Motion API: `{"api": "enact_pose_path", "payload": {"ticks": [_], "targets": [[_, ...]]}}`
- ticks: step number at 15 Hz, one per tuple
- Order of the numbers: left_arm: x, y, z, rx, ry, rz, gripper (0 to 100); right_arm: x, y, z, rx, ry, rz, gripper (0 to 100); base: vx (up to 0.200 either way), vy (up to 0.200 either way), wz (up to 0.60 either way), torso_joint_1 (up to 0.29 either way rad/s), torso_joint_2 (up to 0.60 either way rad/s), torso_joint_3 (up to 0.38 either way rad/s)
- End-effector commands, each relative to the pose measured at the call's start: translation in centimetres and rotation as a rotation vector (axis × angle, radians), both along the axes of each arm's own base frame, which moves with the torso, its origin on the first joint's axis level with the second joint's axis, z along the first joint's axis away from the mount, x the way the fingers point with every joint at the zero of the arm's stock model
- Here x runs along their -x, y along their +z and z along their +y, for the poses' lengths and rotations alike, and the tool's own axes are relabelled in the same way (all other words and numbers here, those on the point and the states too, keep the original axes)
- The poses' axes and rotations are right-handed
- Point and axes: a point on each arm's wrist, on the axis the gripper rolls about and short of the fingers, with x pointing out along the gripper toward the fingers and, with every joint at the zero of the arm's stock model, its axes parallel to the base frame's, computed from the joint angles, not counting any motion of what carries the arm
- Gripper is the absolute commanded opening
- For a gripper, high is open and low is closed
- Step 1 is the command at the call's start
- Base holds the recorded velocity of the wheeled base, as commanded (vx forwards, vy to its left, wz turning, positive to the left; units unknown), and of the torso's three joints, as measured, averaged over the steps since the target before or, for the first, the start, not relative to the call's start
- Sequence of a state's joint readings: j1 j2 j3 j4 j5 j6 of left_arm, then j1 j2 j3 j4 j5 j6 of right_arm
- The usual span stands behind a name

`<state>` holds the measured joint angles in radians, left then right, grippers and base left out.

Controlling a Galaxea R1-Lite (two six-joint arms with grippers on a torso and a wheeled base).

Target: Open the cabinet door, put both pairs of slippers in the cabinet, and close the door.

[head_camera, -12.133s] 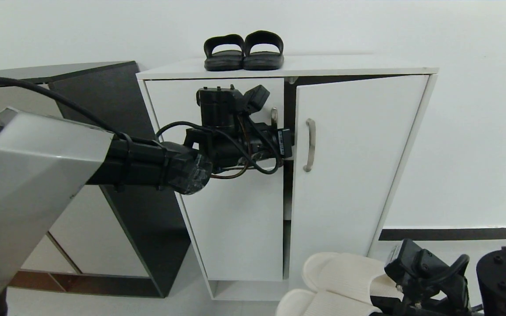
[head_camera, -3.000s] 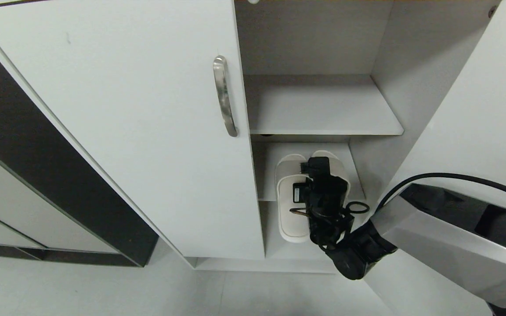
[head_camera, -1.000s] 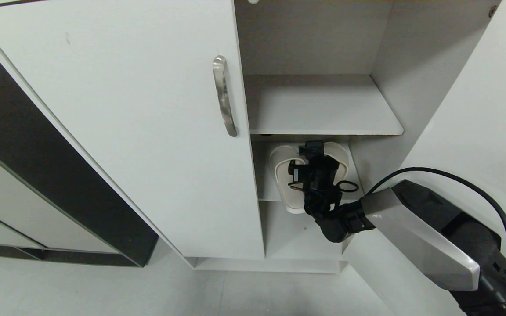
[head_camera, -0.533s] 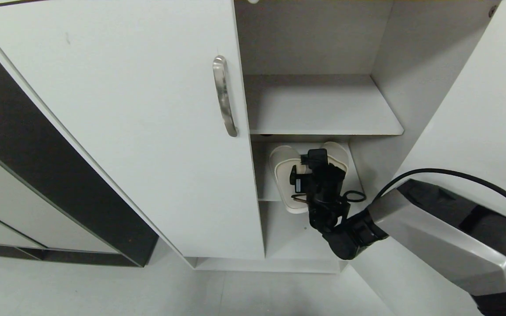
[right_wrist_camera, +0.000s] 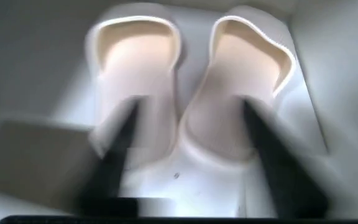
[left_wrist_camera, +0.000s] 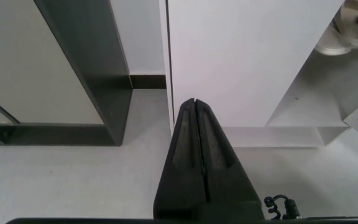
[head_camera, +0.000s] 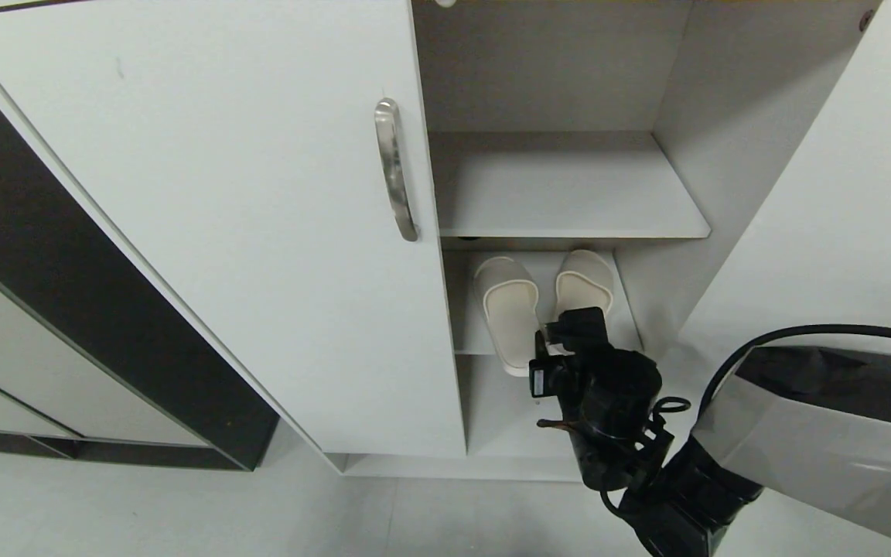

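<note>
Pale grey floor [head_camera: 182, 510] runs under the white cabinet [head_camera: 538, 70], with a dark panel [head_camera: 66, 271] standing to its left. Of its 2 doors, the left door [head_camera: 221, 193] is closed, its metal handle [head_camera: 395, 170] upright near the inner edge, and the right door [head_camera: 824, 232] is swung wide open. I can see 2 shelves inside. The upper shelf [head_camera: 561, 193] is bare. On the lower shelf [head_camera: 627, 325] the 2 cream slippers [head_camera: 507, 309] sit side by side, toes toward the back, and the left one's heel sticks out past the shelf's front edge.

From the head view my right arm hangs just in front of the opening, close to the heels but not touching them. The right gripper [right_wrist_camera: 189, 109] faces the pair with its fingers spread apart and nothing between them. My left gripper [left_wrist_camera: 195, 109] sits low over the floor in front of the closed door, its fingers pressed together and holding nothing.
</note>
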<state>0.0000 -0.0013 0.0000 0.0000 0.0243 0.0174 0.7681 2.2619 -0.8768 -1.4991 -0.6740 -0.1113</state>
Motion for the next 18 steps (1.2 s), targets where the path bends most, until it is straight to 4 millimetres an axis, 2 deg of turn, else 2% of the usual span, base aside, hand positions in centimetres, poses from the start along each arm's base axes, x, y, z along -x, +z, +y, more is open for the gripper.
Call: {"api": "enact_pose_path", "payload": {"ticks": [1,4,9,18], "targets": [[0.0,0.0,0.0,-0.001,0.000,0.001,0,2.4,1.5,0.2,-0.010,0.048,-0.013,0,0.000,0.000,0.00,0.000,0.00,0.000],[0.0,0.0,0.0,-0.001,-0.001,0.001,0,3.1,1.2,0.5,-0.001,0.067,-0.003,0,0.000,0.000,0.00,0.000,0.00,0.000],[0.0,0.0,0.0,-0.001,-0.001,0.001,0,3.3,1.0,0.5,0.006,0.070,0.004,0,-0.200,0.000,0.00,0.009,0.00,0.001],[0.0,0.0,0.0,-0.001,-0.006,0.001,0,3.7,-0.3,-0.1,0.031,0.067,0.036,0,0.000,0.000,0.00,0.000,0.00,0.000]]}}
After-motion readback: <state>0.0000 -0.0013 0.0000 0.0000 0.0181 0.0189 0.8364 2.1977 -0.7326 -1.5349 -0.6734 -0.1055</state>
